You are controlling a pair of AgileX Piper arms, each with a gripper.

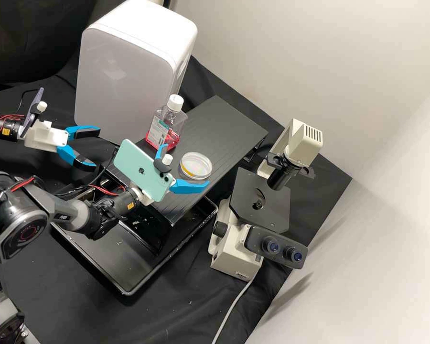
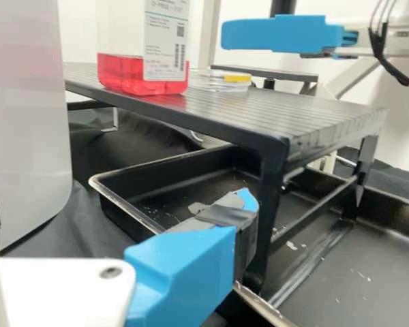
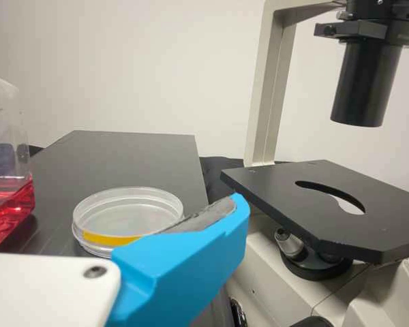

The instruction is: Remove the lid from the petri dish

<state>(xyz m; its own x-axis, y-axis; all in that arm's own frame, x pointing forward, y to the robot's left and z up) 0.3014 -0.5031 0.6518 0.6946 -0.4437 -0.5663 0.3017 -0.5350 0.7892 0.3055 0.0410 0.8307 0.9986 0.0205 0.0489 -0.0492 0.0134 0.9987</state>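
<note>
A clear petri dish (image 1: 196,165) with a yellow strip on its side, lid on, lies on the black raised shelf (image 1: 224,129). It also shows in the right wrist view (image 3: 127,218) and, far off, in the left wrist view (image 2: 221,78). My right gripper (image 1: 179,169) hovers open at the dish's near side, one finger on either side of it, touching nothing. One blue fingertip (image 3: 191,252) sits just in front of the dish. My left gripper (image 1: 88,147) hangs open and empty left of the shelf, in front of the white box.
A flask of red liquid (image 1: 166,125) stands on the shelf just behind the dish. A black tray (image 1: 129,282) lies under the shelf. A microscope (image 1: 263,205) stands to the right and a white box appliance (image 1: 129,67) at the back left.
</note>
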